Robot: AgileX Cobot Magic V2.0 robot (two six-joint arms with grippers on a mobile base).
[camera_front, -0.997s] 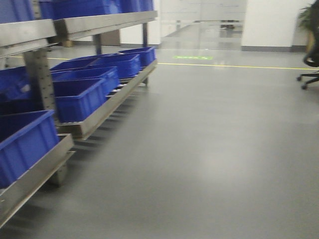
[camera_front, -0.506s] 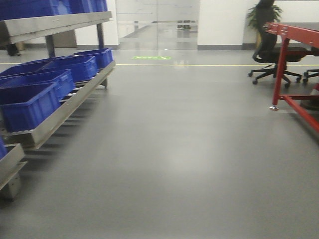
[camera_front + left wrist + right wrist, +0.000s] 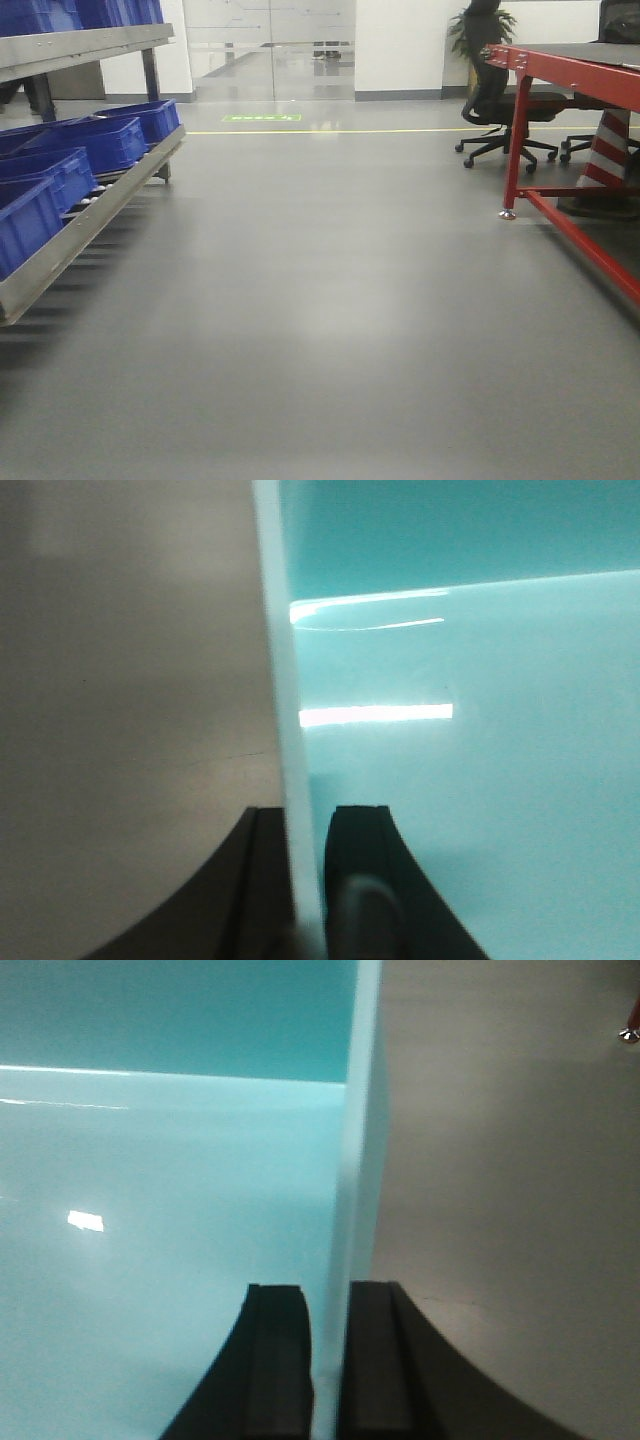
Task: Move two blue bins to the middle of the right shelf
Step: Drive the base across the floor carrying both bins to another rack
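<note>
We swung right: rack (image 3: 90, 218) recedes left, red table (image 3: 570, 78) enters. Left gripper (image 3: 305, 880), right gripper (image 3: 328, 1360) pinch bin (image 3: 470, 800) walls; shelving pending.

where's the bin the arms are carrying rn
The bin shows only in the wrist views, held above grey floor: the left gripper clamps one side wall, the right gripper the opposite one.
</note>
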